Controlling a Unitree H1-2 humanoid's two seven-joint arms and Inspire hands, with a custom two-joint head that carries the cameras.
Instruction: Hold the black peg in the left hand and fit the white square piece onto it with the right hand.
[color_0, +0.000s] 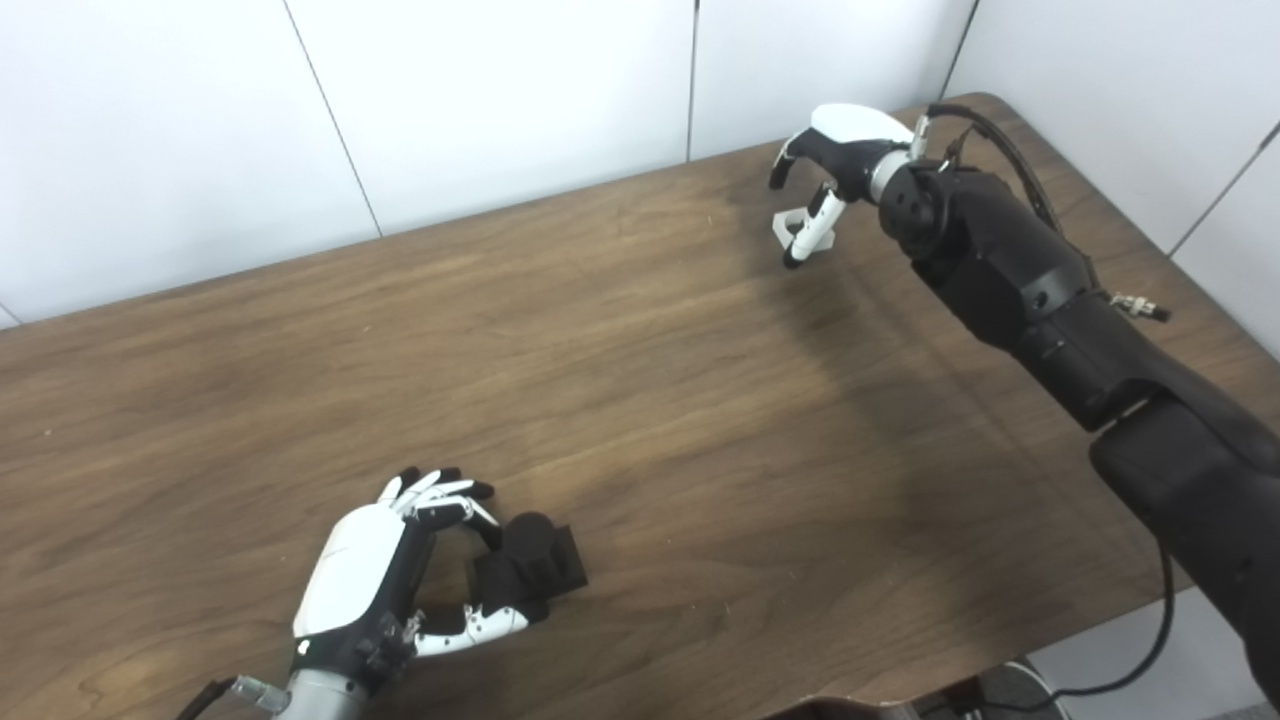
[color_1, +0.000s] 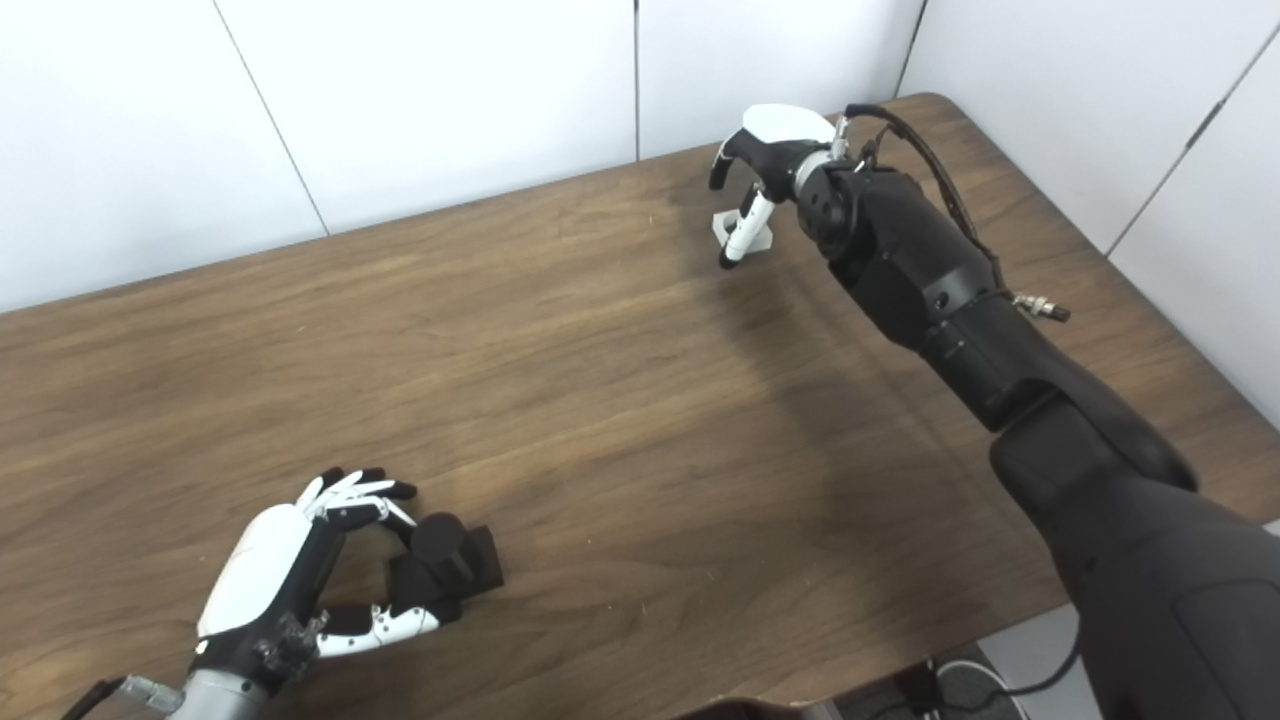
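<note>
The black peg (color_0: 530, 568) is a round post on a square black base, resting on the wooden table (color_0: 640, 400) at the near left. My left hand (color_0: 385, 575) is curled around it, fingers above and thumb below, touching its left side. The white square piece (color_0: 792, 226) lies on the table at the far right. My right hand (color_0: 835, 160) hovers over it with fingers (color_0: 812, 228) spread and pointing down around it, not closed on it. The piece is partly hidden by the thumb.
White wall panels (color_0: 480, 100) stand right behind the table's far edge. The table's right corner (color_0: 985, 100) is just beyond my right hand. The near right table edge (color_0: 1150, 590) drops to the floor, where a black cable (color_0: 1150, 650) hangs.
</note>
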